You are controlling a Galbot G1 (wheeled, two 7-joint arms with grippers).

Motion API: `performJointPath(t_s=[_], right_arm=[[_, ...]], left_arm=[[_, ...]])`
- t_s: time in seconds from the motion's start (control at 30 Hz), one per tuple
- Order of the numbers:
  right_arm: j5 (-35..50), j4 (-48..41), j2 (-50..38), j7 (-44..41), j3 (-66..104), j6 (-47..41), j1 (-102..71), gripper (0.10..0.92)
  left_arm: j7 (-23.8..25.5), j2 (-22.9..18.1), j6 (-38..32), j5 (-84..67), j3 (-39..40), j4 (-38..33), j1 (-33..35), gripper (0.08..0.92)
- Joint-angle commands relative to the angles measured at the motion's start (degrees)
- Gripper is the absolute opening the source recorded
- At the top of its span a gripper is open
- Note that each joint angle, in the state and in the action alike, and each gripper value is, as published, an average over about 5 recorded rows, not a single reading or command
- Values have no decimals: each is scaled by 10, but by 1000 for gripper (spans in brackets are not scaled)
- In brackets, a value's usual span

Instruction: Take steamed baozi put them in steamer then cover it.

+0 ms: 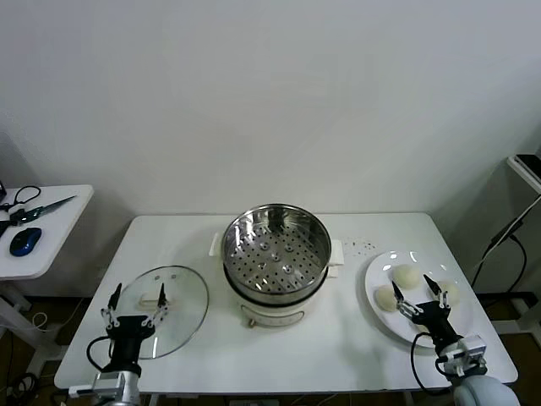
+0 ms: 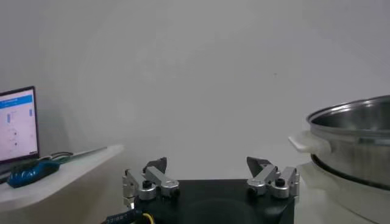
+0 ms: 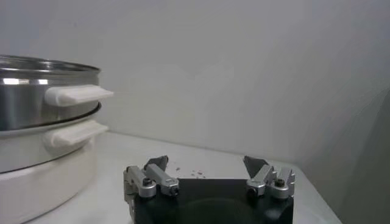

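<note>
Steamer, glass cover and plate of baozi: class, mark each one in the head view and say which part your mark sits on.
steamer (image 1: 276, 254): head view, on its perforated floor.
cover (image 1: 182, 296): head view, on the clear glass beside the handle.
plate (image 1: 376, 271): head view, on its bare left rim.

No text, label, brand or number can be read anywhere; the laptop screen (image 2: 16, 125) on the side desk (image 2: 58, 173) shows a blue bar and small lines too tiny to make out.
</note>
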Motion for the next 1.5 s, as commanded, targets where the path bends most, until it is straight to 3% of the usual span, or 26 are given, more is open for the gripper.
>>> performJointPath(t_s=[0.03,0.3,0.57,0.77,0.97,1.5], right_arm=[[-22,-8,-66,-49,-6,-62,49,823],[-98,-126,-274,-249,-108,-72,203,823],[-210,-252,-397,-491,-421,5,500,823],[-263,-312,-393,-512,-653,26,690,823],[-256,-353,-365,-514,-796,26,804,823],[-275,-483,-194,-507,-851,19,835,823]], left_arm=[[-6,3,2,10,4,-4,-2,823],[-3,10,0,19,11,-6,4,823],[-2,16,-4,9,6,-2,6,823],[-4,16,-4,6,4,1,6,823],[-4,17,-5,5,4,7,6,823],[-6,23,-1,15,4,19,-3,823]])
